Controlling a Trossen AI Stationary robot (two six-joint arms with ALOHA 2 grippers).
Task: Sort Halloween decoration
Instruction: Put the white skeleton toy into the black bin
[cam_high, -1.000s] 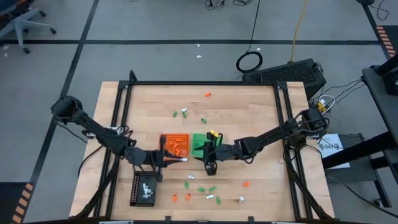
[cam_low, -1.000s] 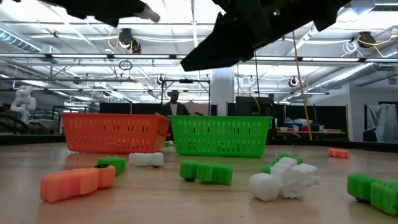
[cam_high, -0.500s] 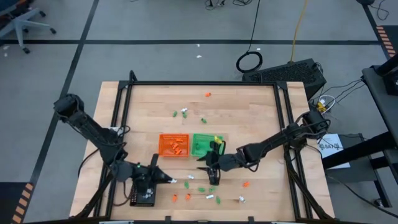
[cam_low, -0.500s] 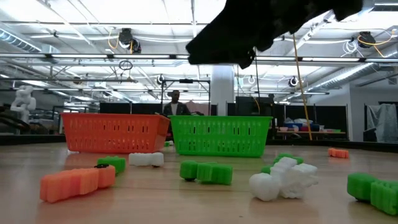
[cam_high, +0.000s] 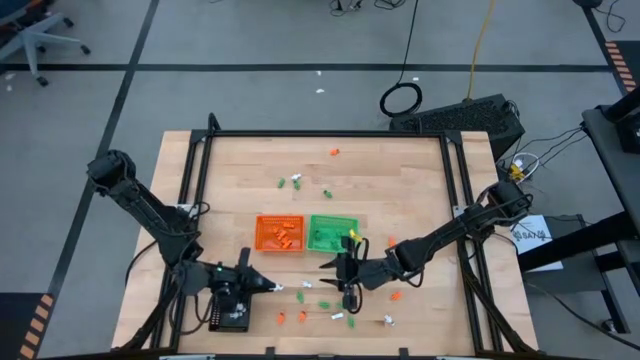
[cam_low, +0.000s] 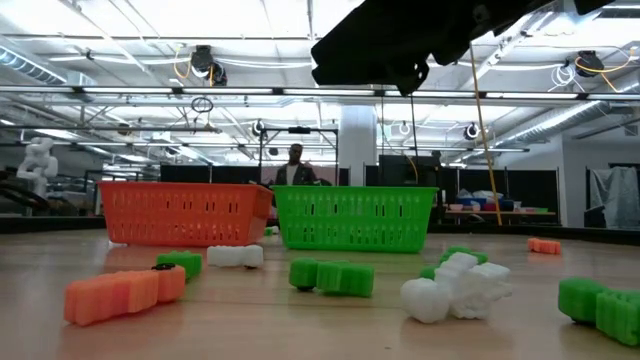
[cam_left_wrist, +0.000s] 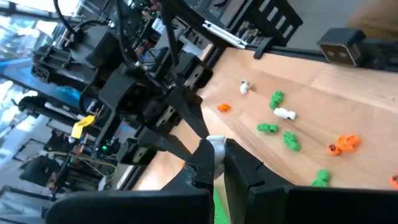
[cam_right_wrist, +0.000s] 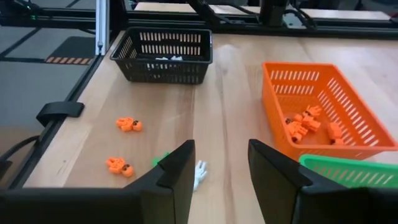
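Tiny orange, green and white trinkets lie scattered on the wooden table, mostly along the near edge (cam_high: 325, 305) and in the low view (cam_low: 330, 276). My left gripper (cam_high: 270, 288) is beside the black tray (cam_high: 228, 305), shut on a white trinket (cam_left_wrist: 217, 143). My right gripper (cam_high: 346, 296) hangs open over the near trinkets, in front of the green tray (cam_high: 330, 232). In the right wrist view its open fingers (cam_right_wrist: 221, 149) stand above a white trinket (cam_right_wrist: 199, 175) lying on the table. The orange tray (cam_high: 279, 233) holds several orange pieces. My left gripper pinches the white trinket (cam_left_wrist: 217, 143) between its two fingers, at their free ends. The trinket is lifted clear of the table. The fingers hide which part of it they are on.
The black tray (cam_right_wrist: 163, 55) holds a few white pieces. The orange tray (cam_right_wrist: 323, 112) and green tray (cam_low: 355, 218) stand side by side at mid-table. More trinkets lie toward the far edge (cam_high: 295, 182). Two orange pieces (cam_right_wrist: 129, 124) lie near the table's edge. A person stands behind the table (cam_low: 296, 170).
My left gripper has carried the white trinket from beside the orange tray toward the near left, over to the black tray, then stayed there. My right gripper has moved from the green tray toward the near edge, over the scattered trinkets.
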